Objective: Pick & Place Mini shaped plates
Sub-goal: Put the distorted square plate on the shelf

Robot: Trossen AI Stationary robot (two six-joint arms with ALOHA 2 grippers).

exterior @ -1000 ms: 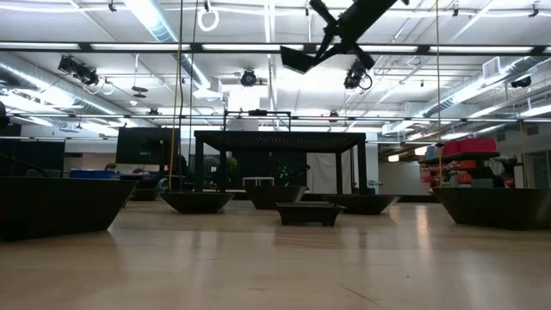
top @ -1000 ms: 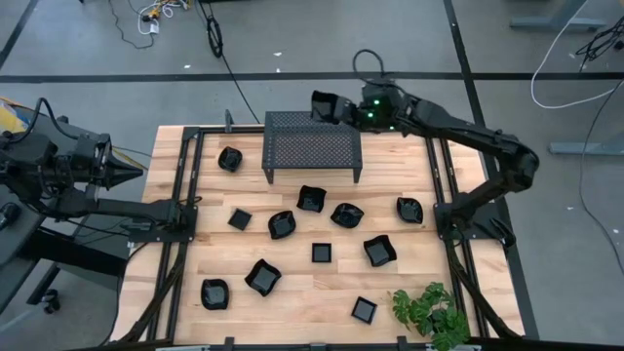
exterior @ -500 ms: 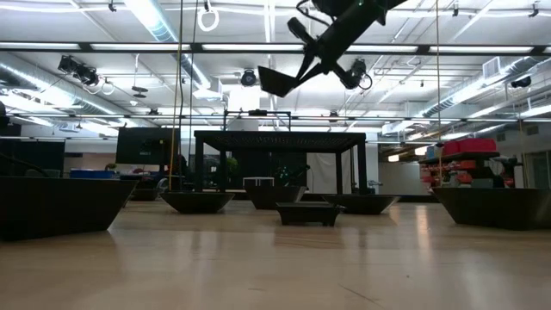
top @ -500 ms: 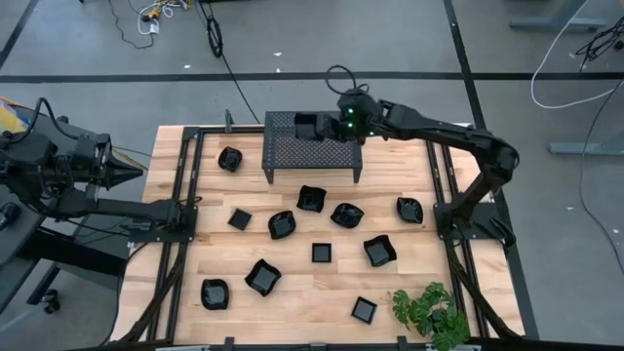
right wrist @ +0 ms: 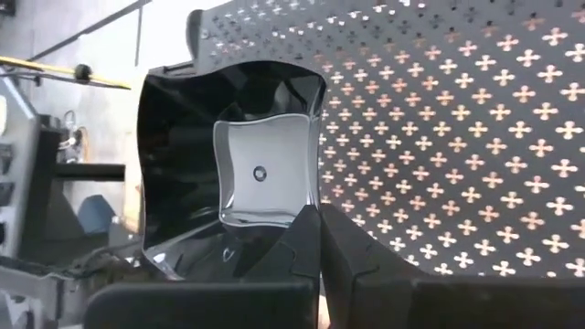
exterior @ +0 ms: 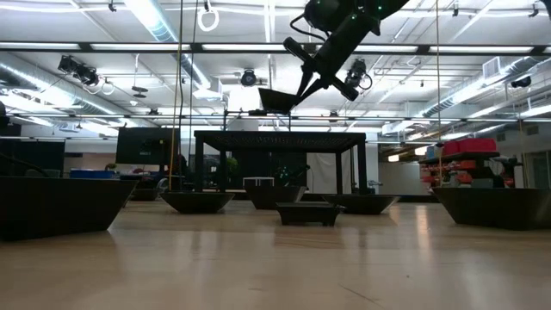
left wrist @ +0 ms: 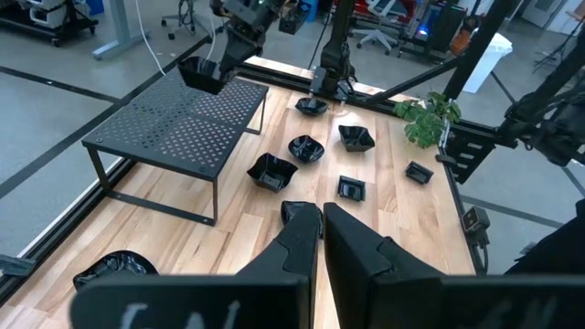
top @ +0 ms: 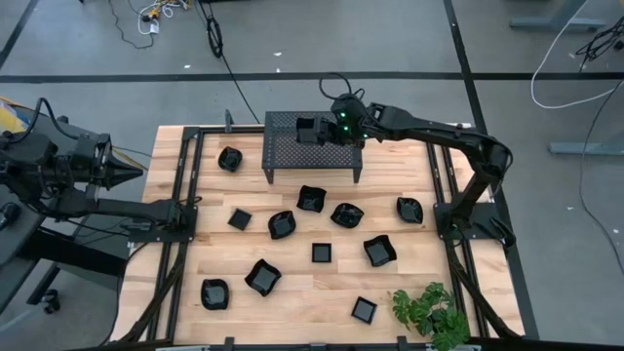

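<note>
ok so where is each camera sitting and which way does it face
High: above the table, looking straight down; both arms show, right gripper holding a mini plate over the perforated stand.
Low: at tabletop height, looking level across the plates; right gripper overhead.
Left wrist: on the left arm, looking over the table; its shut fingers below.
Right wrist: looking down at the held plate.
All four views share that plate and the stand.

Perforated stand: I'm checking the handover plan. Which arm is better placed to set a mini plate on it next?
Right. The right gripper is shut on a mini plate above the stand; the left gripper waits at the table's left edge, shut and empty.
</note>
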